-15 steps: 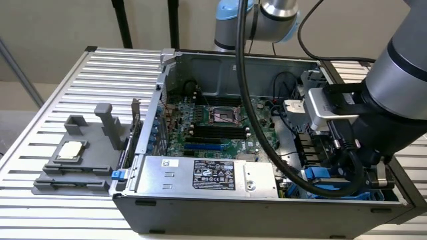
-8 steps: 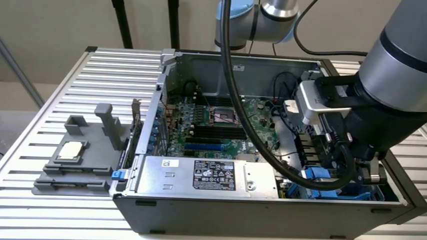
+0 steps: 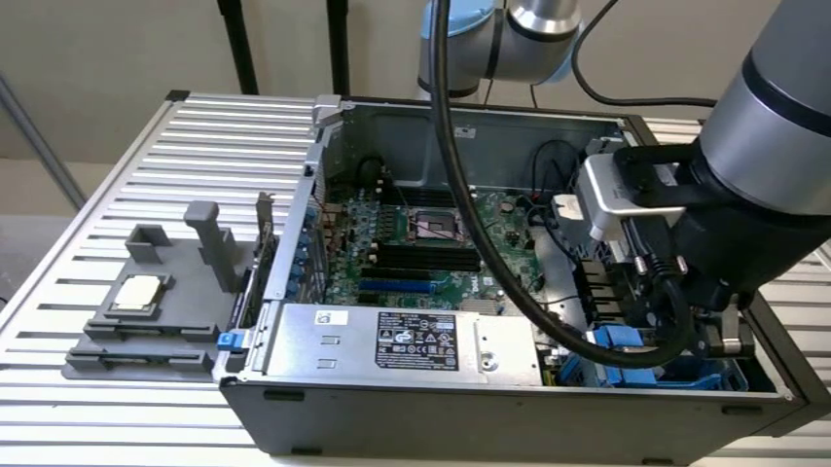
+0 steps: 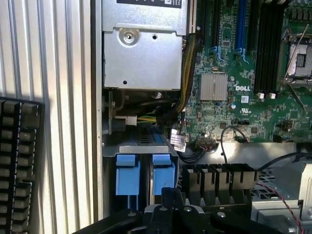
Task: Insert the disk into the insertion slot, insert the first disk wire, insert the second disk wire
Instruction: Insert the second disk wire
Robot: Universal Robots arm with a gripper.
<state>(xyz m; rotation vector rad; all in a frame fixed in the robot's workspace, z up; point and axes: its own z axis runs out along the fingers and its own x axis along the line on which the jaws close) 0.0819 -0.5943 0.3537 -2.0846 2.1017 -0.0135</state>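
While the arm leans into the open computer case (image 3: 520, 413), I read the claw (image 4: 173, 207) as fully closed at the edge of the drive bay, its black fingers pinched together over the blue plastic. What it grips, if anything, I cannot tell. The disk (image 4: 146, 173) appears to sit down in the slot (image 4: 139, 148), a grey sheet-metal opening; I see two bright blue, squared plastic tabs standing side by side there, glossy against the dull metal. In the exterior view the same blue carrier (image 3: 624, 352) shows low in the case's corner at the exterior view's right, under the arm. Beside the bay lies the boxy silver power supply (image 3: 403, 342) with its black label. The green motherboard (image 3: 429, 243) lies flat behind it. The case rests on a ribbed aluminium tabletop (image 3: 117, 195), near a grey moulded fixture (image 3: 156, 311).
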